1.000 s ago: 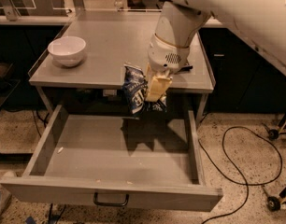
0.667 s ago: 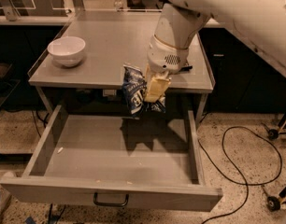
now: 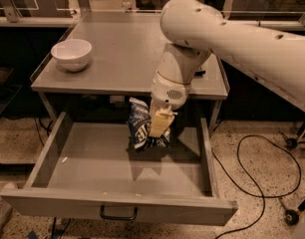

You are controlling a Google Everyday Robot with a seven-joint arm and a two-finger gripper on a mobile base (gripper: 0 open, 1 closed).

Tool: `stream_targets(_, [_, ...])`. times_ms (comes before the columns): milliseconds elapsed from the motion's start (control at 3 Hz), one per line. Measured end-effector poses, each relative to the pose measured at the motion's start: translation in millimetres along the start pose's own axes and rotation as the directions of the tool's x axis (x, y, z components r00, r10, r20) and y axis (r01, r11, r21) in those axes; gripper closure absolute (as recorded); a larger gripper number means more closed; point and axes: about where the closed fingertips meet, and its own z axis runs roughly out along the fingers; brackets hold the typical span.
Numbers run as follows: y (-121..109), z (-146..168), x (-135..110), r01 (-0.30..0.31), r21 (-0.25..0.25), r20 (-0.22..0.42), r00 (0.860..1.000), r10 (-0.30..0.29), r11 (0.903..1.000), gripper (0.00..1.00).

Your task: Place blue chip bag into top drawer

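1. The gripper [image 3: 156, 129] hangs just below the table's [image 3: 117, 39] near edge, a little right of that edge's middle, over the open drawer [image 3: 117, 203].
2. It is clamped on the bag [image 3: 139, 128]. One pale finger [image 3: 160, 122] lies flat against the bag's right face, and the other finger is hidden behind the bag.
3. The bag sits upright at the gripper's left side as seen, touching the finger, with its crumpled lower end reaching just past the fingertip.
4. The bag's top is tucked in the shadow under the table's near edge. The rest of it is inside the drawer's outline, toward the drawer's back and right of its middle.
5. A dark shadow falls on the drawer floor in front of the bag (whether the bag's bottom touches that floor cannot be told).
6. The drawer is pulled far out from under the table toward the viewer. Its front panel carries a small dark handle [image 3: 118, 214] at the centre.
7. The arm [image 3: 242, 39] comes in from the right, crosses above the table's near right corner and bends down to the gripper.
8. A white bowl [image 3: 72, 54] stands on the table by its left edge, well apart from the gripper.
9. A black cable [image 3: 262, 176] loops on the speckled floor beyond the table's right edge.
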Motion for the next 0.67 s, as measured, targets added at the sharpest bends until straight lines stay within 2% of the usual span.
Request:
stream_targets(333, [-0.3, 28.2, 1.1, -0.022, -0.077, 0.017, 1.000, 0.023, 0.9968, 1.00])
stream_targets(667, [-0.3, 28.3, 1.1, -0.022, -0.077, 0.017, 1.000, 0.023, 0.9968, 1.00])
